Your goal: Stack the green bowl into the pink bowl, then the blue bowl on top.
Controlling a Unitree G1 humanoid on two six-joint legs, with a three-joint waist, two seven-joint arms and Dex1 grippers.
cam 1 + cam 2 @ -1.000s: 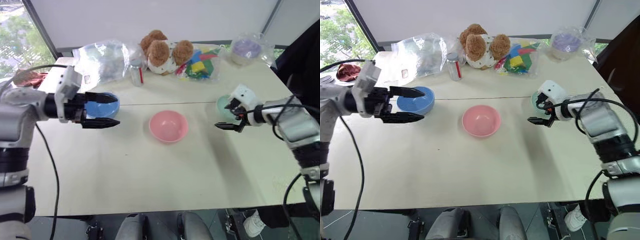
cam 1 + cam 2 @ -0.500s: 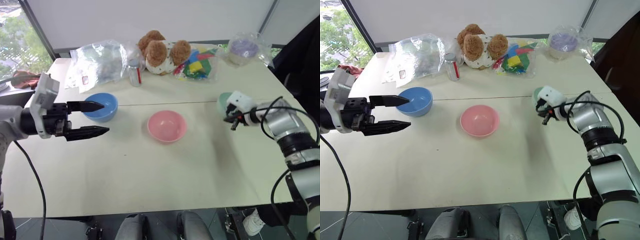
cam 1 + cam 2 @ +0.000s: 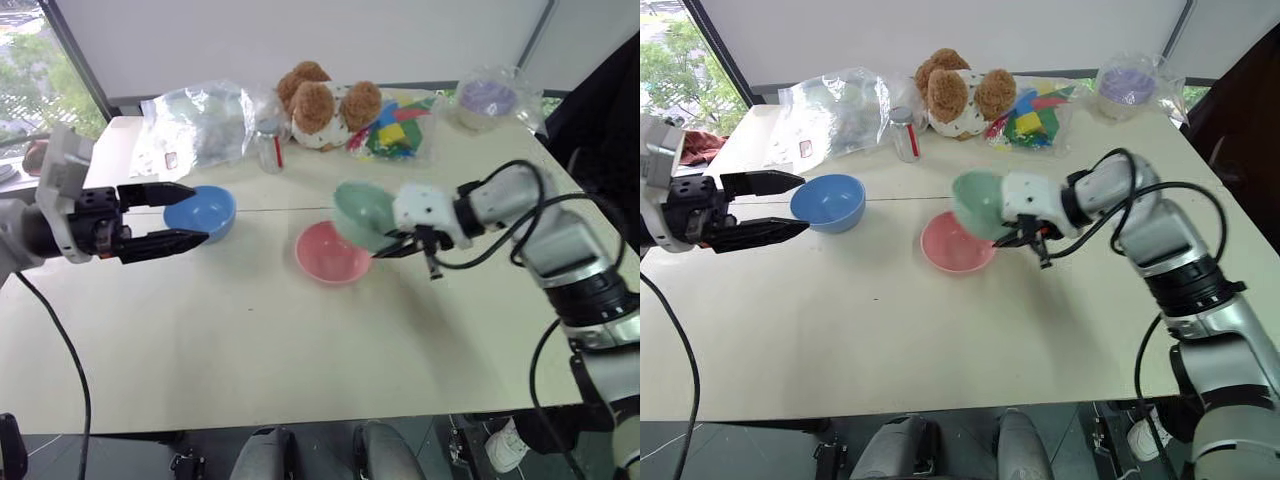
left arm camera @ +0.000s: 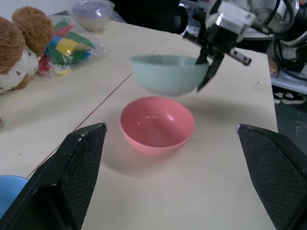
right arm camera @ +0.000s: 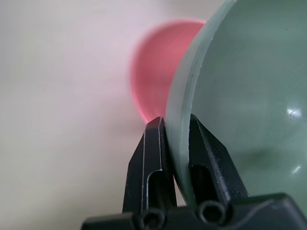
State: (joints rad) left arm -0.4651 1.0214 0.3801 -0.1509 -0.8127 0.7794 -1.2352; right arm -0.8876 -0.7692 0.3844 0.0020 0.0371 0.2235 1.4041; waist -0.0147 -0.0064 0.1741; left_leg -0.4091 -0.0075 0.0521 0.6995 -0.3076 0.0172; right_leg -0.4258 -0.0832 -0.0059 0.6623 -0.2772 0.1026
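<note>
The green bowl [image 3: 360,212] hangs tilted in the air over the right side of the pink bowl [image 3: 325,258], apart from it. My right gripper [image 5: 175,122] is shut on its rim, one finger inside and one outside. From the left wrist view the green bowl [image 4: 165,74] floats just above the pink bowl [image 4: 156,125]. The blue bowl [image 3: 203,212] sits on the table to the left. My left gripper [image 3: 200,212] is open and level, its fingertips by the blue bowl's near-left side, holding nothing.
Along the table's back edge lie a clear plastic bag [image 3: 200,120], a small jar [image 3: 272,150], a teddy bear [image 3: 325,100], a bag of coloured blocks [image 3: 400,125] and a purple bowl in a clear bag [image 3: 488,98]. A seam line crosses the table [image 3: 300,360].
My right gripper shut on the green bowl's rim, lifted it and carried it left to above the pink bowl. The left gripper stays open beside the blue bowl.
</note>
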